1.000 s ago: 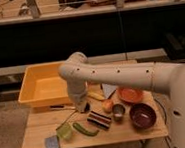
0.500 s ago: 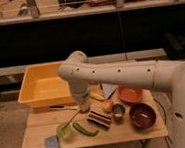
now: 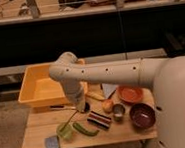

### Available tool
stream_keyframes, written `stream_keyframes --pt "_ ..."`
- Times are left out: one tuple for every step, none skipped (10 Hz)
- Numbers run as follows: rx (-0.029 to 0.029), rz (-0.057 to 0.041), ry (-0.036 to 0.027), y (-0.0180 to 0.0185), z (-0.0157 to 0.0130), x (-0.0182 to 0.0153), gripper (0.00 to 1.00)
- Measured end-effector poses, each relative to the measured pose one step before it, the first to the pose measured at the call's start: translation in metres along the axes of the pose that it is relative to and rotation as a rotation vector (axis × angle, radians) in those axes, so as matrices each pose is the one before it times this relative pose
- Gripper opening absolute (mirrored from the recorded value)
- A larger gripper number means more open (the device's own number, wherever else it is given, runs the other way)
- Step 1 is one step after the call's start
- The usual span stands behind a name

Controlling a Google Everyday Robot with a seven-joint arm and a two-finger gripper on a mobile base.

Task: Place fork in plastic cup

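Camera view: the pincer hangs well above the bench, just behind the plastic cup; I cannot tell whether it is gripping anything. The fork slants from the cup's rim up and right toward the pincer. The fork looks partly in the cup, with seating and release left to do.

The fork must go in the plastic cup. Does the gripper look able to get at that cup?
Probably yes: the gripper hangs just beyond the plastic cup, with nothing standing between; the cucumber lies beside the cup, not over it.
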State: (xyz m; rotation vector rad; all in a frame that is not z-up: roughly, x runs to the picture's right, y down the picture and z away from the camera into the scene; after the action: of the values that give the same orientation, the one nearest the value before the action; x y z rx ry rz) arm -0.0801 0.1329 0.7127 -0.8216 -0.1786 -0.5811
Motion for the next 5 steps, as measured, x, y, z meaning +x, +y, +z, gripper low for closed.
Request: stream_keyframes --pt "-0.00811 -0.00268 0.01107 -0.00232 0.00056 -0.00151 0.07" --pt "-0.00505 -0.00080 0.00610 -0.00109 0.00025 -0.00101 0.07" --pt "-0.00600 0.00039 0.01120 -0.00161 0.00061 -0.00005 0.07" --pt "-0.00916 0.00047 0.00975 -0.00096 0.00132 -0.00041 0.07" --pt "-0.01367 -0.00750 0.01077 -0.00302 0.00232 -0.00506 0.07"
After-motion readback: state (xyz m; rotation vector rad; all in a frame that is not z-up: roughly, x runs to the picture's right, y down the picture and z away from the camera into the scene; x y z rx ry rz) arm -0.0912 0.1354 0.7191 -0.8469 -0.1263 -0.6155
